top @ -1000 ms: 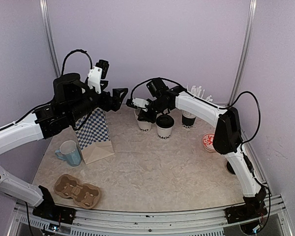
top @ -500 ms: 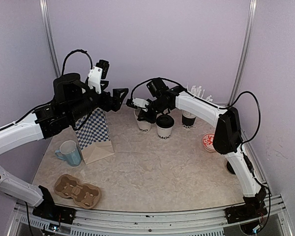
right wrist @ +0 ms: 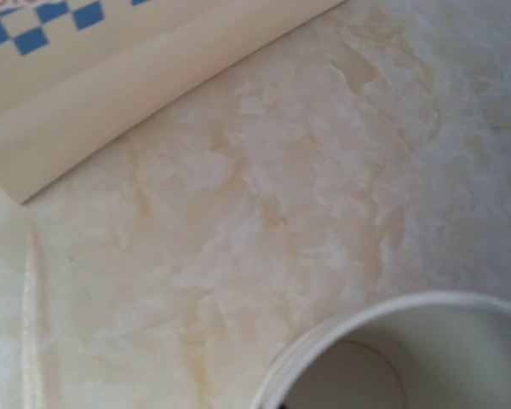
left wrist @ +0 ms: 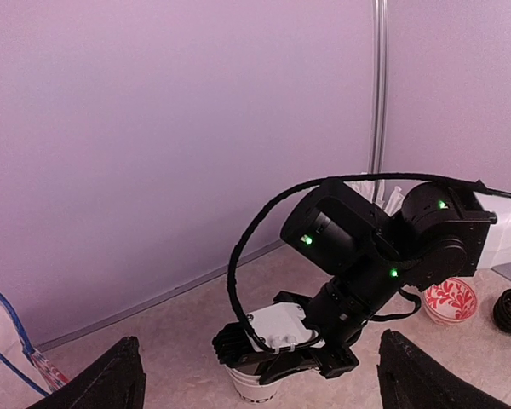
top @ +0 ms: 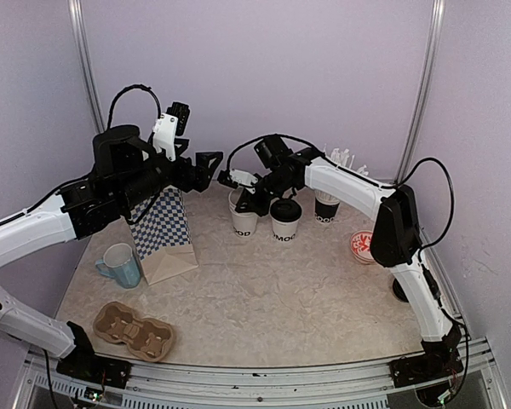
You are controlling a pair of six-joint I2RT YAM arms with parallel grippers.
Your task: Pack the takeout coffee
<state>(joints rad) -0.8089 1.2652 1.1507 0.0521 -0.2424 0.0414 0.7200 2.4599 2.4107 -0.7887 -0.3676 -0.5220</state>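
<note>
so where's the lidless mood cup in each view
top external: lidless cup back centre, left of the lidded cup
left wrist: bottom centre, under the right arm
right wrist: bottom right corner, seen from above
shared landmark: checked bag, left of it in top external and right wrist

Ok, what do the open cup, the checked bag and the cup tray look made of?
The open cup: paper, matte white, thin rolled rim. The bag: paper, matte, blue-and-white checks above a plain tan creased base. The tray: probably molded pulp, dull brown with soft rounded wells.
</note>
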